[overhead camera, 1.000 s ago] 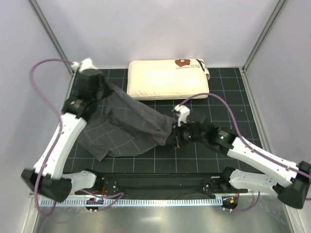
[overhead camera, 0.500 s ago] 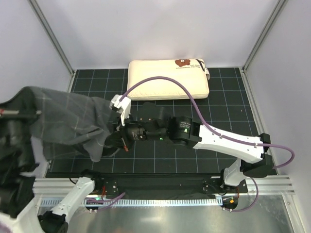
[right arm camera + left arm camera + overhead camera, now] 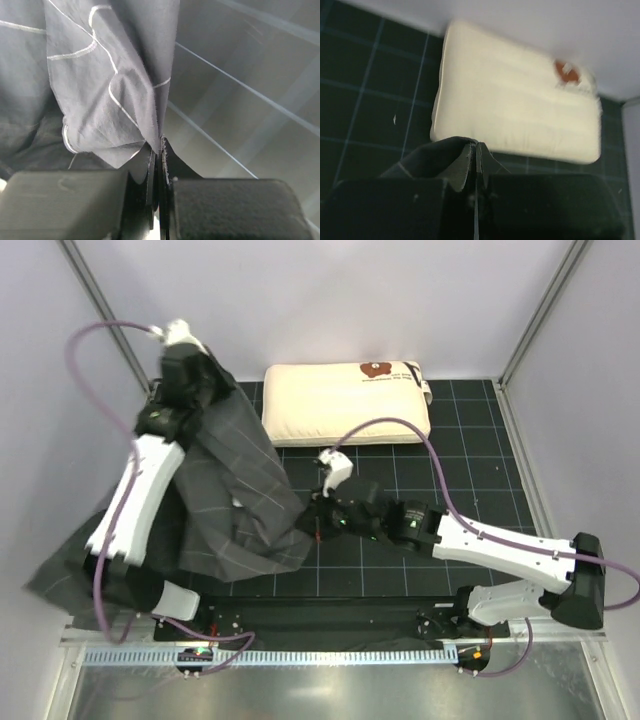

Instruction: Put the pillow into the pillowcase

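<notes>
The cream-white pillow (image 3: 345,402) with a brown bear print lies flat at the back of the black grid mat; it also shows in the left wrist view (image 3: 515,115). The dark grey checked pillowcase (image 3: 235,502) hangs stretched between both grippers over the left half of the mat. My left gripper (image 3: 212,377) is raised near the pillow's left end and is shut on a pillowcase edge (image 3: 432,156). My right gripper (image 3: 312,522) is raised over the mat's middle, shut on the pillowcase's other edge (image 3: 120,95).
The black grid mat (image 3: 470,460) is bounded by white walls with metal corner posts (image 3: 540,310). A black rail (image 3: 330,618) runs along the near edge. Purple cables loop above both arms.
The left gripper swung from the near left to the back left beside the pillow, carrying the pillowcase. The right gripper drew back to the right toward the mat's middle.
</notes>
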